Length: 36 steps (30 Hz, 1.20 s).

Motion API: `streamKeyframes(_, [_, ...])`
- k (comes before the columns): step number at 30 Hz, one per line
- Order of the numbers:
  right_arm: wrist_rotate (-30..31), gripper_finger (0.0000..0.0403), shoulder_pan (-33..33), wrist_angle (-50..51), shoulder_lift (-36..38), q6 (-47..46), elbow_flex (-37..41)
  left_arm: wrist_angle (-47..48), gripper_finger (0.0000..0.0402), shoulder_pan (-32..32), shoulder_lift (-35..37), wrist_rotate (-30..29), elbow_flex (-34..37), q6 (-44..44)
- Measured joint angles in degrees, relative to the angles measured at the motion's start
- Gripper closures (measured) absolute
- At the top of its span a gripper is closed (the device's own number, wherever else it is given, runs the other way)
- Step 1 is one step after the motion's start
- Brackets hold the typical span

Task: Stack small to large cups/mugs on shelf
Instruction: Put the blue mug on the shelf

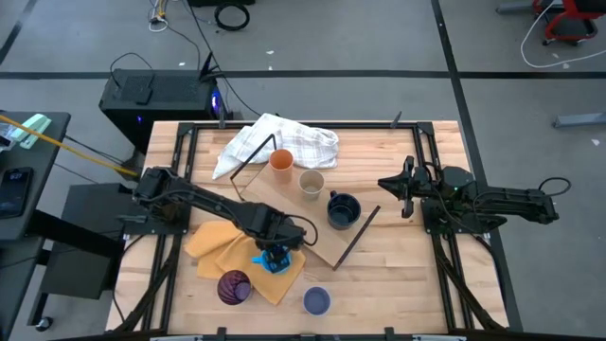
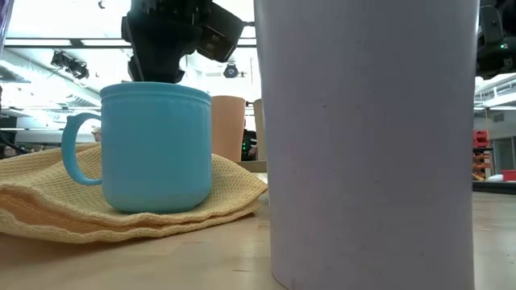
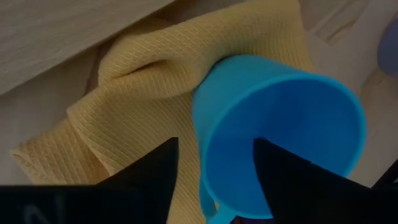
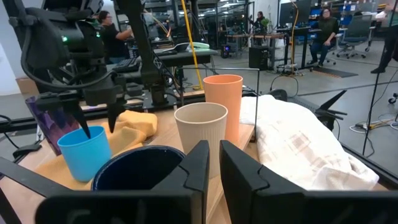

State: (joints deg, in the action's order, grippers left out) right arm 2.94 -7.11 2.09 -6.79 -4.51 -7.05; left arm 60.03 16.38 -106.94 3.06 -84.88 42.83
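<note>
The bright blue mug (image 1: 275,261) stands upright on the yellow cloth (image 1: 213,248), its handle (image 2: 72,153) on one side. My left gripper (image 3: 214,146) is open above it, pointing down. One finger (image 3: 283,177) reaches inside the mug's mouth and the other (image 3: 149,174) stays outside the wall, with a gap on both sides. The orange cup (image 1: 281,160), tan cup (image 1: 311,183) and dark navy mug (image 1: 343,210) stand on the wooden shelf board (image 1: 322,242). The dark purple cup (image 1: 234,287) and lavender cup (image 1: 316,301) stand near the table's front edge. My right gripper (image 1: 398,185) waits, shut, at the right.
A white checked cloth (image 1: 279,140) lies bunched at the far side, against the shelf's black wire frame (image 1: 248,169). The lavender cup (image 2: 371,137) fills much of the low view. People sit at desks in the room behind (image 4: 323,28).
</note>
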Motion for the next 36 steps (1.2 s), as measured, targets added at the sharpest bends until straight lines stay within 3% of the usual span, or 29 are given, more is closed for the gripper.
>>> streamKeyframes(12, [0.0, 0.0357, 0.0, 0.0, 0.0, 0.0, 0.0, 0.0, 0.0387, -0.2, 0.0, 0.1, 0.0, -1.6])
streamKeyframes(28, [0.0, 0.0357, 0.0, 0.0, 0.0, 0.0, 0.0, -0.2, 0.0391, -0.5, 0.7, 0.7, -0.2, -3.0])
streamKeyframes(36, [0.0, 0.0357, 0.0, 0.1, 0.0, 0.0, 0.0, 0.1, 0.0391, -2.0, 4.0, -1.4, -4.0, -4.5])
